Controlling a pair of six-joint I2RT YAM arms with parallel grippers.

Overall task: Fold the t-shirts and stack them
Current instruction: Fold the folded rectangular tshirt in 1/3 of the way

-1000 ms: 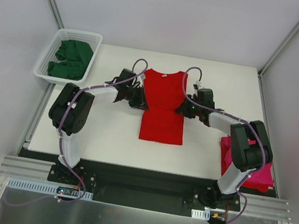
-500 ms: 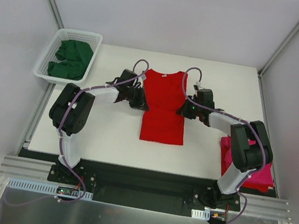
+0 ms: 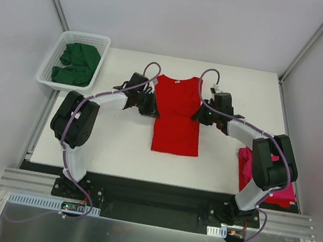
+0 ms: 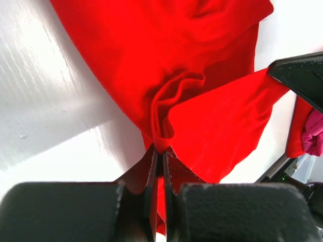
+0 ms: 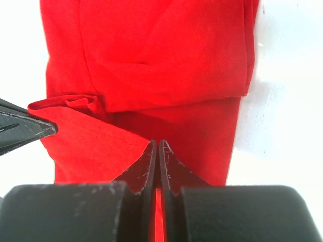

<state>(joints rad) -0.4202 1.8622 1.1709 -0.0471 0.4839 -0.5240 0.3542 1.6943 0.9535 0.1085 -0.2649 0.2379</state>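
The red t-shirt [image 3: 176,120] lay flat in the middle of the table [image 3: 116,145], collar toward the far edge. The left gripper [image 4: 160,150] pinched a bunched fold at its left edge, and the right gripper [image 5: 157,145] clamped cloth at the opposite edge (both jaws pressed tight). A magenta t-shirt [image 3: 245,169] sat at the table's right edge, and green t-shirts [image 3: 76,64] filled the basket [image 3: 48,72].

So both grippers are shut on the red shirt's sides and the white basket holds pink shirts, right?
Not quite: the white basket holds dark green shirts, as the top view shows. The left gripper and right gripper are shut on the sides of the red shirt.
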